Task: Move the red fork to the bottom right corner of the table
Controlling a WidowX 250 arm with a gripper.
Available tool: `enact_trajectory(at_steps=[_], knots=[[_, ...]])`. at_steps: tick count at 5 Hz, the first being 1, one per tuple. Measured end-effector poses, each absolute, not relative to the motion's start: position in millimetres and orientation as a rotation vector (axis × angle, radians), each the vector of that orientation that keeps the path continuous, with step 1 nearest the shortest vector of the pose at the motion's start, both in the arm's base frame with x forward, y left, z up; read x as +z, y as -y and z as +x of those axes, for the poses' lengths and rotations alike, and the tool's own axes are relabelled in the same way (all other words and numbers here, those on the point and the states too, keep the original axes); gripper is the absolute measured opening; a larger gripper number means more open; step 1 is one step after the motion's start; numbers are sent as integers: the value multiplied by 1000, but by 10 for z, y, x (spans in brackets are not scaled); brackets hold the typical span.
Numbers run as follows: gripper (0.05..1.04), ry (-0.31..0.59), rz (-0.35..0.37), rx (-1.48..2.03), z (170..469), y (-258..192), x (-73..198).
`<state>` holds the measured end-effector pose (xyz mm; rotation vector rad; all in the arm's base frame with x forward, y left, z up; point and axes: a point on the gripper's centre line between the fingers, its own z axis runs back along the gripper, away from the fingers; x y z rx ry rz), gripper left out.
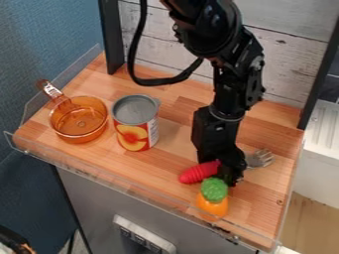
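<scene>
Can't tell if the black gripper [230, 175] holds; lift the red-handled fork [196, 173] clear of the green-topped toy [213, 198], toward five o'clock.

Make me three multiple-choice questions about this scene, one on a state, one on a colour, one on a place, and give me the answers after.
1. How is the can placed?
A) On its side
B) Upright
C) Leaning on the pot

2. What colour is the top of the toy carrot?
A) Green
B) Blue
C) White

3. Where is the gripper?
A) At the pot
B) At the can
C) At the red fork

Answers:
1. B: its round lid faces up.
2. A: the leafy top is green above the orange body.
3. C: it hangs down at the fork, between the red handle and the metal tines.
</scene>
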<state>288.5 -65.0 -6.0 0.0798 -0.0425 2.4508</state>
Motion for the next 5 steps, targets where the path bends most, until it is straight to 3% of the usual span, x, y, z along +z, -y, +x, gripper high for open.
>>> enact_trajectory(at_steps=[2, 5], knots=[[997, 55, 93, 2422, 2873, 623, -31], [999, 62, -141, 2382, 3093, 552, 580]])
